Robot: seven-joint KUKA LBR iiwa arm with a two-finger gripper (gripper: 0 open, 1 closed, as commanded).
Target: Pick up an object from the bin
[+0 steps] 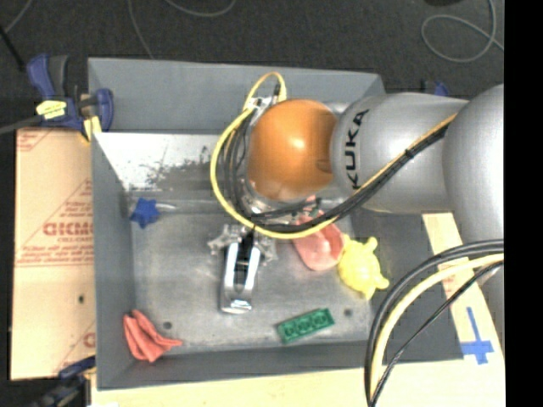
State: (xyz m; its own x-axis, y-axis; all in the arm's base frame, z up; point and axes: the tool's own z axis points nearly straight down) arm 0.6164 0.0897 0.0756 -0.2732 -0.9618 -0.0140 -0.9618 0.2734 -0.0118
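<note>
My gripper (239,276) hangs low over the middle of the bin floor, below the orange wrist cover, with nothing seen in it. A pink rounded thing (319,250) lies just to its right, partly under the arm. Beside that sits a yellow toy figure (363,269). A green studded brick (305,325) lies flat near the front wall, to the gripper's lower right.
A crumpled salmon-red piece (146,337) lies in the front left corner. A small blue thing (144,213) sits by the left wall. The arm and its yellow cables cover the bin's back right part.
</note>
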